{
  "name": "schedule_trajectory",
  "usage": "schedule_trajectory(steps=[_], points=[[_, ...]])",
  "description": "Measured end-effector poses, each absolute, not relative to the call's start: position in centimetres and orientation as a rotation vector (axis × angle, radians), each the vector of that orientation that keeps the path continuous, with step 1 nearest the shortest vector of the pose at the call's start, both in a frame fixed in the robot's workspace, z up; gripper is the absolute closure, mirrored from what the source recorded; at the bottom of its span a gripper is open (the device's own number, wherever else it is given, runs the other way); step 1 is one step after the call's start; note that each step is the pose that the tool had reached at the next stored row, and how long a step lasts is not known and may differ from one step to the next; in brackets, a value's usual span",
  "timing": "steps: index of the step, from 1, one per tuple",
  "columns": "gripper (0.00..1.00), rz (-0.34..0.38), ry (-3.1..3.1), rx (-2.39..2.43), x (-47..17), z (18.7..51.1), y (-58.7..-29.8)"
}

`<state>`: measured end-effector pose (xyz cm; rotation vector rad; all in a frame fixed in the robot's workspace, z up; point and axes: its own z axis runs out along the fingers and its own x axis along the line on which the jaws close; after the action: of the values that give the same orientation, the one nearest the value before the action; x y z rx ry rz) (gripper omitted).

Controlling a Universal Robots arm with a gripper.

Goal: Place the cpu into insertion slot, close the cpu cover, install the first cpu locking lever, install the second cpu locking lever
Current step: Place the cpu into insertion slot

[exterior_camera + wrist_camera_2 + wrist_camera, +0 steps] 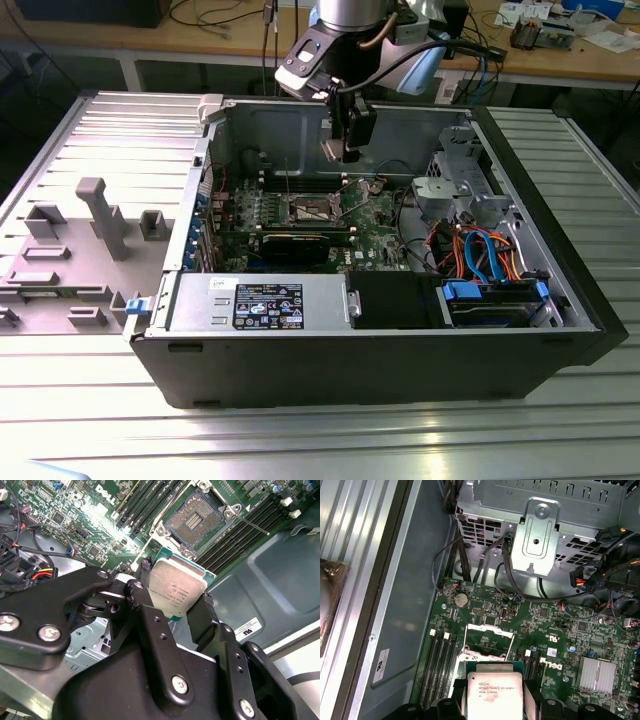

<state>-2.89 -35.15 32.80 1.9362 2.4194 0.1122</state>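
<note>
Cpu (177, 592) hung above open insertion slot (197, 520).
Jaws pinched 2 cpu edges, probably for level seating; exterior view: gripper (340, 152) 1 o'clock of slot.

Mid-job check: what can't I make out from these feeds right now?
1. Underside of the cpu: faces away from the camera in both wrist views.
2. Near edge of the insertion slot: behind the cpu in the first wrist view.
3. Gap between cpu and slot: too small to judge in the exterior view, below the gripper.
</note>
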Motion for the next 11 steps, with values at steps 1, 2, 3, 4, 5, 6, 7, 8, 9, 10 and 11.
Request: schedule_trajectory(steps=[1, 2, 3, 4, 5, 6, 7, 8, 9, 10, 11], points=[[0.46, 0.112, 2.419, 1.936, -2.89, 32.8, -35.15], [0.46, 0.112, 2.419, 1.936, -2.89, 32.8, -35.15], [0.46, 0.112, 2.419, 1.937, -2.89, 32.8, -35.15], [0.46, 0.112, 2.419, 1.937, -2.89, 32.8, -35.15], [0.46, 0.112, 2.419, 1.937, -2.89, 32.8, -35.15], [0.46, 0.112, 2.419, 1.937, -2.89, 32.8, -35.15], [0.46, 0.112, 2.419, 1.937, -2.89, 32.79, -35.15], [0.46, 0.112, 2.418, 1.938, -2.89, 32.79, -35.15], [0.46, 0.112, 2.417, 1.939, -2.89, 32.78, -35.15], [0.46, 0.112, 2.415, 1.941, -2.89, 32.77, -35.15], [0.46, 0.112, 2.411, 1.946, -2.89, 32.74, -35.15]])
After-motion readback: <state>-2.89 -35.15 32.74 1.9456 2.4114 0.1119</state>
